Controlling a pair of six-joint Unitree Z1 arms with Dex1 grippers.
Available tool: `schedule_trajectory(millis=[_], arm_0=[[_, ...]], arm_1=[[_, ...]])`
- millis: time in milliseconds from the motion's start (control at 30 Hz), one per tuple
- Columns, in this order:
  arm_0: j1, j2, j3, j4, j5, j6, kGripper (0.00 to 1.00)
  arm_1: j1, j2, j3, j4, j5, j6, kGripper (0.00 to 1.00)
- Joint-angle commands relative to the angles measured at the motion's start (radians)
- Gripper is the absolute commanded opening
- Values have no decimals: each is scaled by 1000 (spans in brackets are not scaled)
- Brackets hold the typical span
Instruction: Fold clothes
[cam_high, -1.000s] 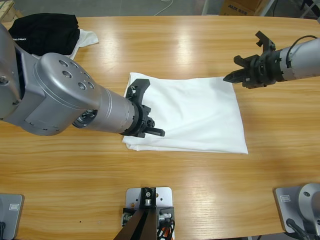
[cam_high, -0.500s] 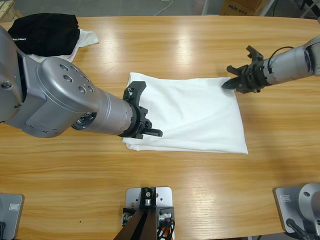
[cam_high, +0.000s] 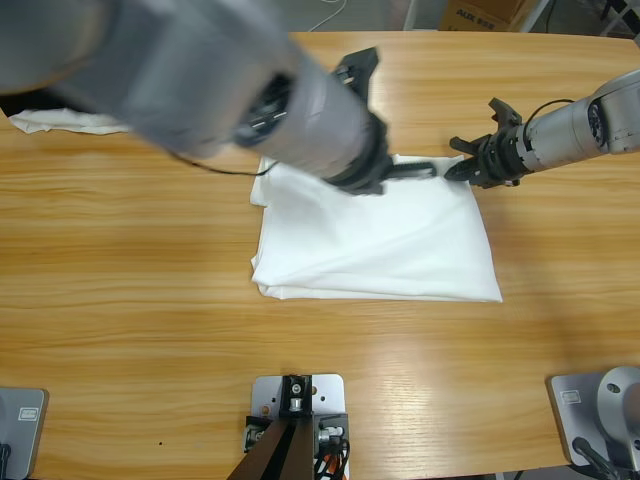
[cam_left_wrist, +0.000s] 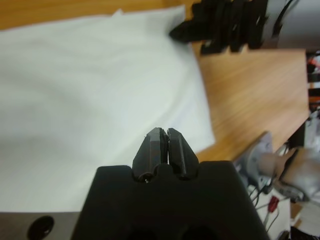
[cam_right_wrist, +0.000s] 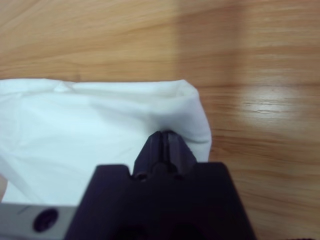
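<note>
The clothes, a folded white T-shirt (cam_high: 400, 250), lie as a rough rectangle in the middle of the wooden table. No chest print shows. My left gripper (cam_high: 425, 168) hangs over the shirt's far right part, jaws shut with nothing between them (cam_left_wrist: 164, 132). White cloth (cam_left_wrist: 75, 100) fills the left wrist view beneath it. My right gripper (cam_high: 455, 170) comes in from the right, shut, its tips against the shirt's far right corner (cam_right_wrist: 164, 136), where the cloth (cam_right_wrist: 75, 125) dimples around them. The right gripper (cam_left_wrist: 220, 25) also shows at the top of the left wrist view, close by.
The left arm's big silver forearm (cam_high: 220, 70) crosses the far left of the table and hides what is behind it. A strip of another white cloth (cam_high: 55, 120) shows at the far left. Bare wood (cam_high: 150, 330) lies near and left of the shirt.
The left arm swung from the shirt's near left edge up across to its far right corner. The shirt's left side is still about where it was. The right gripper moved slightly in onto the corner.
</note>
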Motion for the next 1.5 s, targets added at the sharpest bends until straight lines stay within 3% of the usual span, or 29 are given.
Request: schedule_trajectory(millis=[33, 200, 567, 833, 1000, 1100, 1300, 1500], arm_0=[[0, 252, -108, 71, 7, -135, 0], [13, 240, -63, 126, 90, -198, 0], [71, 120, 253, 74, 187, -254, 0], [74, -53, 444, 55, 211, -271, 0], [74, -67, 416, 36, 210, -261, 0], [75, -77, 360, 32, 211, -244, 0], [80, -150, 237, 34, 215, -101, 0], [80, -173, 288, 49, 215, -98, 0]], arm_1=[[-4, 11, 27, -2, -15, -9, 0], [-4, -5, 45, -1, -10, -17, 0], [-6, -31, 68, 0, 1, -33, 0], [-6, -21, 69, 0, 0, -33, 0], [-7, -52, 72, 1, 5, -37, 0], [21, -176, 65, 58, 12, -38, 0], [230, -343, -27, 285, 25, -2, 0], [439, -219, 14, 196, 41, 45, 0]])
